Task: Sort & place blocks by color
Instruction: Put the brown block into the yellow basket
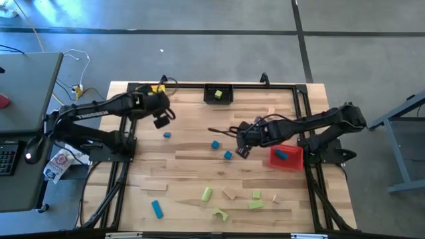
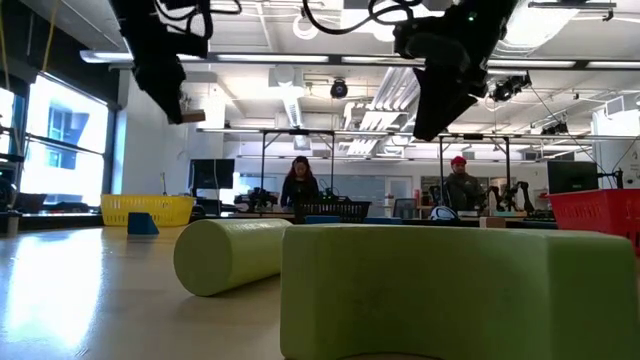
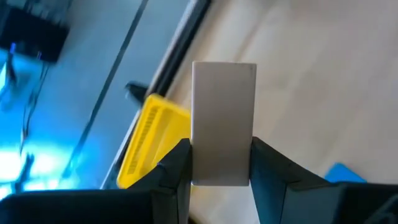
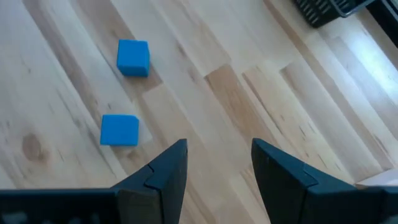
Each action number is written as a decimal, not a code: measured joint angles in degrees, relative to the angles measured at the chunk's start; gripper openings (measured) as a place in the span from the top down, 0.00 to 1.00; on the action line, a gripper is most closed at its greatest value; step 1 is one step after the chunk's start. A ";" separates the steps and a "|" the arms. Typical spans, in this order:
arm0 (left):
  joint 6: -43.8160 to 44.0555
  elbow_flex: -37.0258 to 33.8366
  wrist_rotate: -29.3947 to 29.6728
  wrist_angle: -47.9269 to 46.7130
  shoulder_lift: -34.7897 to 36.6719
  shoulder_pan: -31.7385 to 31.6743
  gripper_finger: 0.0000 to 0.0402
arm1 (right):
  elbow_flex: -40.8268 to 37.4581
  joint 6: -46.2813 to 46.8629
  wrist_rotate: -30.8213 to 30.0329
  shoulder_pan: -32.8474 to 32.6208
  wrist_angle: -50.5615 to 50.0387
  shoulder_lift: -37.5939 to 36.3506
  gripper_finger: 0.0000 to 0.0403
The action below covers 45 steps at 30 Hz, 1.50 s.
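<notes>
My left gripper (image 1: 163, 121) hangs above the table's far left, shut on a tan wooden block (image 3: 224, 118) near the yellow bin (image 3: 149, 143). That block also shows in the low view (image 2: 192, 116). My right gripper (image 1: 242, 149) stands open above bare wood beside the red bin (image 1: 287, 158), with nothing between its fingers. Two blue cubes (image 4: 133, 57) (image 4: 119, 130) lie flat on the table just beyond it. More blue, green and tan blocks lie scattered near the front edge, among them a green cylinder (image 2: 230, 255). My left gripper pinches the tan block by two opposite sides (image 3: 198, 168) between its two fingers (image 3: 174, 168). The block's far end sticks out past the fingertips. The fingers slant downward, and the block is lifted clear of the table.
A black bin (image 1: 218, 94) with a green block in it stands at the far edge, and the red bin holds a blue block (image 1: 281, 155). A blue cube (image 1: 167, 135) lies below my left gripper. A green arch block (image 2: 460, 290) fills the low view's foreground. People stand in the room behind.
</notes>
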<state>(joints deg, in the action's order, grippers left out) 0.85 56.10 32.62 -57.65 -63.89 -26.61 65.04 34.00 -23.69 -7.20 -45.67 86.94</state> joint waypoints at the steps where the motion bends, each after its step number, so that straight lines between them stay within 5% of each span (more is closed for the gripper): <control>1: 0.67 0.00 0.10 0.00 -0.30 -1.55 0.76 | 0.00 0.00 0.05 0.23 0.26 0.00 0.59; 17: 4.98 0.00 -4.30 -2.49 -10.60 -19.86 0.76 | 0.00 -1.05 9.04 -0.05 5.68 0.00 0.59; 33: 1.70 0.04 -3.98 6.01 -21.46 -26.86 0.76 | 0.00 -1.07 18.04 -7.24 8.16 0.00 0.59; 45: 1.98 0.02 -5.00 7.08 -26.42 -27.46 0.70 | 0.00 1.12 17.70 -14.55 11.28 0.00 0.59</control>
<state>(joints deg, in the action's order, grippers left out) 2.83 56.12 27.62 -50.57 -90.32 -54.07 65.04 35.12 -5.98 -21.74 -34.39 86.94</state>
